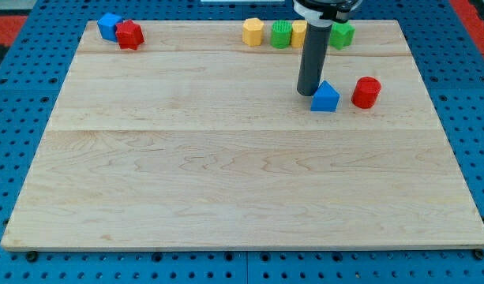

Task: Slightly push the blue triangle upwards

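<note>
The blue triangle (325, 98) lies on the wooden board (226, 173) at the upper right. My tip (309, 92) stands just to the left of the blue triangle, touching or almost touching its left side. The rod rises from there to the view's top.
A red cylinder (366, 92) sits just right of the blue triangle. Along the top edge stand a yellow block (253, 32), a green block (282, 35), another yellow block (298, 31) partly behind the rod, and a green block (342, 34). A blue block (110, 25) and a red block (130, 35) sit at the top left.
</note>
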Motion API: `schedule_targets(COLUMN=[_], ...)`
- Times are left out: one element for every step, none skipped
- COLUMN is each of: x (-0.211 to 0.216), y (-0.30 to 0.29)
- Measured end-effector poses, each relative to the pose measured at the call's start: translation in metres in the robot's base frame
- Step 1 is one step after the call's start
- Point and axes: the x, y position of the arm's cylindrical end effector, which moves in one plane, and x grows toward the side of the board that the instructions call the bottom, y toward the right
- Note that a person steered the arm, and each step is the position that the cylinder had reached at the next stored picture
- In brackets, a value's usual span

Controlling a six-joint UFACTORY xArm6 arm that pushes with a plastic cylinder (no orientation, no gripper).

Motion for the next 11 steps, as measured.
schedule_targets(x=[0.0, 0.004, 0.055, 0.073, 0.054, 0.025, 0.028, 0.08, 0.079, 0.048, 0.044], y=[-0.022, -0.072, -0.078, -0.065, -0.037, -0.037, -0.037, -0.019, 0.023, 0.023, 0.024])
